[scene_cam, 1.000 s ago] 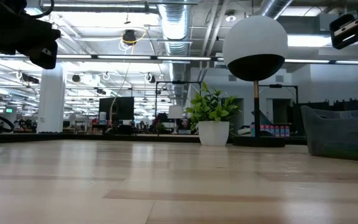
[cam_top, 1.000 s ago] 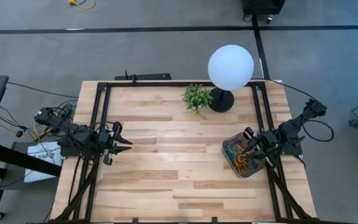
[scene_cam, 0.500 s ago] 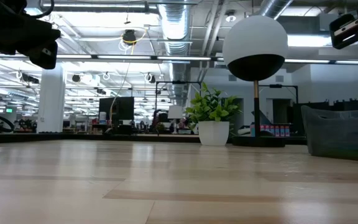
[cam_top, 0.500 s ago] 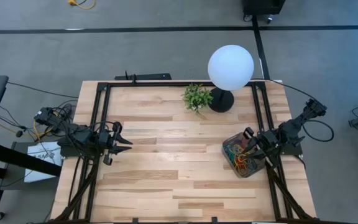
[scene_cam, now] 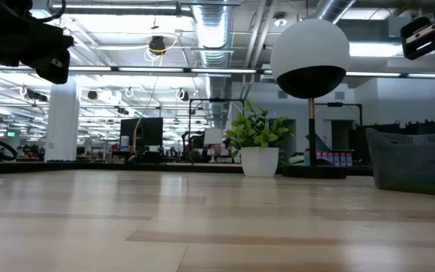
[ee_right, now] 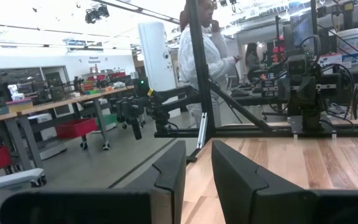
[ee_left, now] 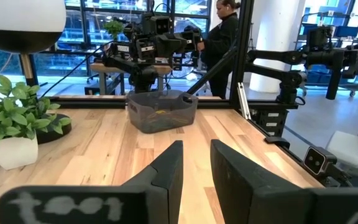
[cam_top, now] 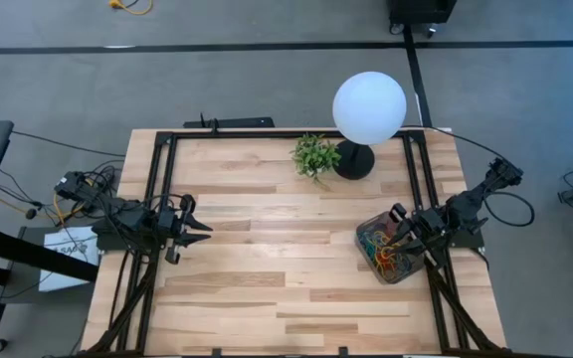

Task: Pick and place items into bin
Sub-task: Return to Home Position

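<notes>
The bin (cam_top: 391, 249), a small dark translucent tub, stands on the table's right side. It holds a heap of coloured rubber-band items (cam_top: 383, 252). In the left wrist view the bin (ee_left: 161, 111) shows across the table, with a few bands (ee_left: 164, 112) visible through its wall. My right gripper (cam_top: 396, 221) hovers above the bin's far right part; its fingers stand apart (ee_right: 197, 146) with nothing between them. My left gripper (cam_top: 199, 230) waits level above the table's left side, open (ee_left: 196, 146) and empty.
A small potted plant (cam_top: 314, 155) and a round white lamp (cam_top: 369, 107) on a black base stand at the table's far edge. A black frame (cam_top: 162, 179) borders the table. People (ee_left: 222, 31) stand in the room beyond. Bare wood lies between the arms.
</notes>
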Controlling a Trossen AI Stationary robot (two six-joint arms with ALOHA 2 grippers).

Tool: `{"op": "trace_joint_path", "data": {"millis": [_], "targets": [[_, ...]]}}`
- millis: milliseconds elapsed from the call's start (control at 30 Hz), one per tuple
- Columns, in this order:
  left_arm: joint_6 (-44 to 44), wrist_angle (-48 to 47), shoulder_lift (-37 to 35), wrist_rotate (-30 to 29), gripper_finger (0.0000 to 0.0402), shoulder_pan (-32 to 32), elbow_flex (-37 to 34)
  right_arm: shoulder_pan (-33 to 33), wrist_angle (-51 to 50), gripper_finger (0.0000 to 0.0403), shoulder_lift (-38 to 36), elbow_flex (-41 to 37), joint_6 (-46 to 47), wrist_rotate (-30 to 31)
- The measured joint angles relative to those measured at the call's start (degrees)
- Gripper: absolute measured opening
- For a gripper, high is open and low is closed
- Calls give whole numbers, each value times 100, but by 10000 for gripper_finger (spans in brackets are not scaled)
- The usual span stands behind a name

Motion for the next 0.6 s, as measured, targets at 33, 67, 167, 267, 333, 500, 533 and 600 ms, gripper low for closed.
{"op": "trace_joint_path", "data": {"millis": [33,67,167,267,333,500,533,600], "targets": [[-30,0,0,1,70,-1,0,0,-1,71,0,0,0,-2],[-50,1,1,0,70,-2,0,-1,0,71,-2,0,0,-2],[-55,0,0,0,70,0,0,0,-1,71,-1,0,0,-2],[-14,0,0,2,70,0,0,0,0,71,-2,0,0,-2],[-21,2,0,0,70,-2,0,0,-1,71,0,0,0,-2],[10,0,0,0,70,0,0,0,-1,71,-1,0,0,-2],[10,1,1,0,70,-1,0,0,-1,71,0,0,0,-2],[-14,0,1,0,70,0,0,0,0,71,-2,0,0,0]]}}
